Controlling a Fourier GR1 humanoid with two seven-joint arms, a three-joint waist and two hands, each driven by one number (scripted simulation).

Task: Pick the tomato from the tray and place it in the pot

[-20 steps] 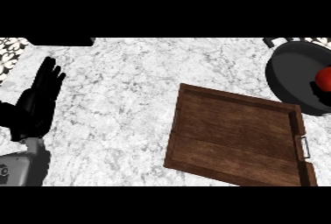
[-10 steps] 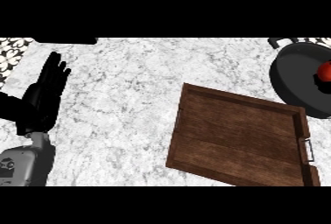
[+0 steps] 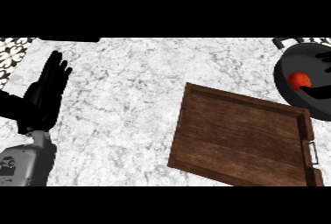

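Black robot hand [image 3: 44, 94], grey forearm [image 3: 26, 164]

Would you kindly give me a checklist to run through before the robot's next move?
1. Tomato off the tray: ok.
2. Tomato within the pot rim: ok.
3. Right hand has let go of the tomato: cannot tell, it is dark against the pot.
4. Left hand out of the way: ok, open, resting at the left.
5. Whole pot in view: not ok, cut by the right edge.

I see the tomato [image 3: 298, 80] now further left inside the pot [image 3: 287, 87] at upper right, my right hand [image 3: 321, 92] opening and drawing off it.
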